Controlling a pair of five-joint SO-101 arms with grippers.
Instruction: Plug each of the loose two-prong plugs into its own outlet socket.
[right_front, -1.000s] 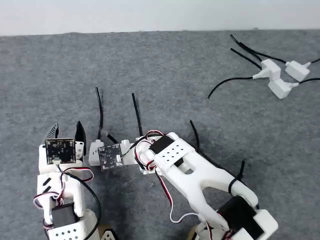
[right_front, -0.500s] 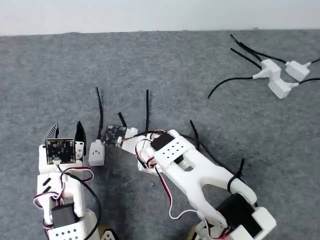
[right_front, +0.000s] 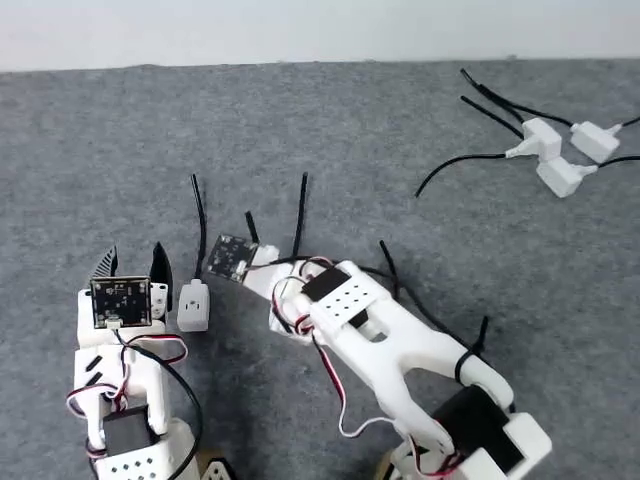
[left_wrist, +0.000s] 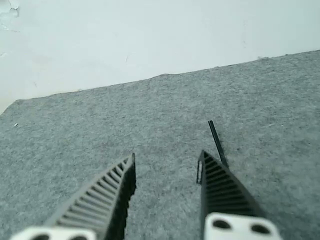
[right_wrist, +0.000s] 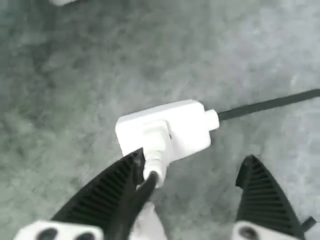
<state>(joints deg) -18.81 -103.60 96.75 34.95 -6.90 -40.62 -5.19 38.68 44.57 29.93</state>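
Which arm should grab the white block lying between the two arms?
Probably left: the left gripper, open, sits right beside the white block. The right gripper, also open, hangs over a second block with a plug against it.

A grey felt mat (right_front: 400, 130) below a white wall (right_front: 300, 30)
The mat covers the table across the high view, its nap faintly mottled; the wall rises from the mat's far edge, plain and matte.
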